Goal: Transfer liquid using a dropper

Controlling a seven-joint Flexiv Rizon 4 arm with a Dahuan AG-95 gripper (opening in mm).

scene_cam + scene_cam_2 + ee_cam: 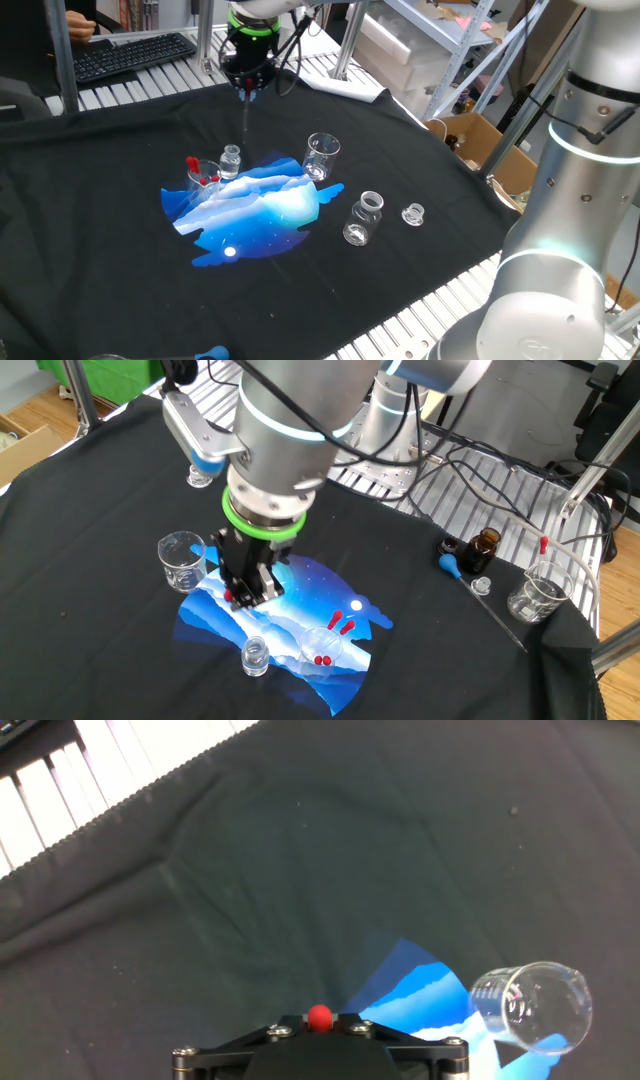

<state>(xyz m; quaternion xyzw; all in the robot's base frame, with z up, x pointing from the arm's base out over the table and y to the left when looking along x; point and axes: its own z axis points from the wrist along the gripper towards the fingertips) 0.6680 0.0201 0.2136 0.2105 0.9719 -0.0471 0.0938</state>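
Clearly, the thin clear dropper with a small red rubber bulb hangs upright in the black two-finger gripper, whose fingers pinch narrowly on its bulb end, above the black cloth near its far edge. Below its tip stands a small clear glass vial, beside a clear glass beaker on the blue-and-white print.

A black cloth with a blue print covers the table. Below the jaws stand a small vial and a beaker holding red pieces. A second beaker stands beside the jaws. Farther off lie a jar and a small cap. Well away sit a brown bottle, a blue bulb, another beaker, a keyboard.
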